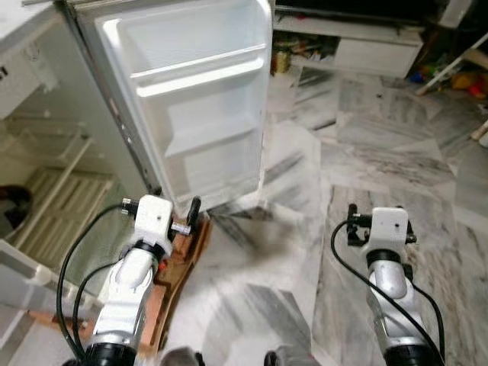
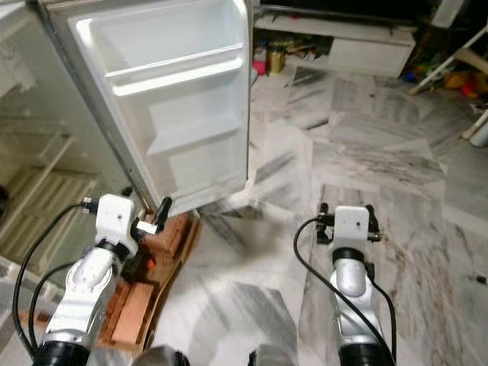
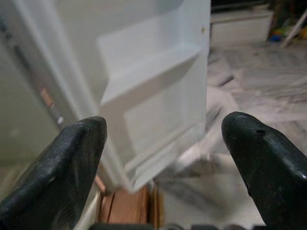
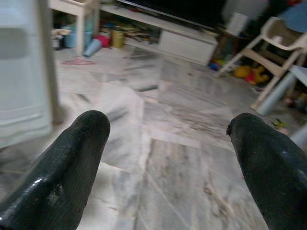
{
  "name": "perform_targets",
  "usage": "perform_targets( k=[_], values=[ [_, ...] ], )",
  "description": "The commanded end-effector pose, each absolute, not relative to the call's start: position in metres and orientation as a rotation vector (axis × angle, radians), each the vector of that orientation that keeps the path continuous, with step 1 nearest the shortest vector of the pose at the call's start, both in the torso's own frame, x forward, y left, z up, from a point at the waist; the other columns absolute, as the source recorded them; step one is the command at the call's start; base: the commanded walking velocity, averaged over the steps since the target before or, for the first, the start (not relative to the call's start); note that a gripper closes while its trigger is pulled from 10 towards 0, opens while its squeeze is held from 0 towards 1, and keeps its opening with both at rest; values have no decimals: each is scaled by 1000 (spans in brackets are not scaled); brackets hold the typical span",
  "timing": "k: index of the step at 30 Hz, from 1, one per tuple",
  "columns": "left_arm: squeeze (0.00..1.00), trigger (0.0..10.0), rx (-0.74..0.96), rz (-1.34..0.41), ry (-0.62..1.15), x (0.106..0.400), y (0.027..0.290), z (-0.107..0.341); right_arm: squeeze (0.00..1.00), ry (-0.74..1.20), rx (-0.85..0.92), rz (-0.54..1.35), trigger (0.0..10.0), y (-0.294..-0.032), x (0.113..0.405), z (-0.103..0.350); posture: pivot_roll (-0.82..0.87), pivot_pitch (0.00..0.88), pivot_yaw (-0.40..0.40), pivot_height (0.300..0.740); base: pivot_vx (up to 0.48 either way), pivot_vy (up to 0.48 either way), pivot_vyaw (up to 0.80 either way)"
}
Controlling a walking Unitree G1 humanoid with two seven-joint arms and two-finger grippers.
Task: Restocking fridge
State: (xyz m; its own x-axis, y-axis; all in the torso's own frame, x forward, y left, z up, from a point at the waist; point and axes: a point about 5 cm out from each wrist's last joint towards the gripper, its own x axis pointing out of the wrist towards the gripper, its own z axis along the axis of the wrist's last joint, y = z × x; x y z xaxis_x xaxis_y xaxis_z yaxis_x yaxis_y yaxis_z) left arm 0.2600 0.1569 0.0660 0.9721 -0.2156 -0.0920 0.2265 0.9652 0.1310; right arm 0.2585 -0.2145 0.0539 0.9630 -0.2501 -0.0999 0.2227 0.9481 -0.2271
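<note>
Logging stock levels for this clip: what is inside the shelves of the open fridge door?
The fridge door stands open and the parts of its shelves that show hold nothing. The shelf lips hide their floors, so small flat items cannot be ruled out.

The open fridge door stands ahead and to the robot's left, swung outward so its inner shelves face the robot, one above the other. Left of the door lies the fridge interior with its wire racks. Bricks lie on the floor below the door's lower corner, beside the left arm. The left gripper hangs just before the door's lower edge; the right gripper hangs well to the right over the marble floor. Behind the door, a low cabinet runs along the far wall, with jars and small clutter at its left end. A chair stands far right.
</note>
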Motion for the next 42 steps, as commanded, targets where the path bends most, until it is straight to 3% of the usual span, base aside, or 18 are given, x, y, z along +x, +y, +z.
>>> perform_targets(
  k=[1, 10, 18, 42],
  values=[
    [0, 10000, 128, -239, 86, 262, 150, 67, 0, 129, -218, -239, 10000, -218, 260, 57, -24, 0, 0, 740, 0, 0, 0],
    [0, 10000, 93, -303, 85, 267, 129, 73, 0, 145, -194, -237, 10000, -213, 258, 50, -62, 0, 24, 740, 0, 0, -174],
    [0, 10000, 70, -272, 100, 270, 131, 70, 0, 127, -190, -235, 10000, -213, 259, 54, -81, 0, 33, 740, 0, 0, -658],
    [0, 10000, 75, -308, 75, 282, 118, 74, 0, 118, -190, -224, 10000, -210, 263, 57, -96, 0, 26, 740, 278, 0, -683]
  ],
)
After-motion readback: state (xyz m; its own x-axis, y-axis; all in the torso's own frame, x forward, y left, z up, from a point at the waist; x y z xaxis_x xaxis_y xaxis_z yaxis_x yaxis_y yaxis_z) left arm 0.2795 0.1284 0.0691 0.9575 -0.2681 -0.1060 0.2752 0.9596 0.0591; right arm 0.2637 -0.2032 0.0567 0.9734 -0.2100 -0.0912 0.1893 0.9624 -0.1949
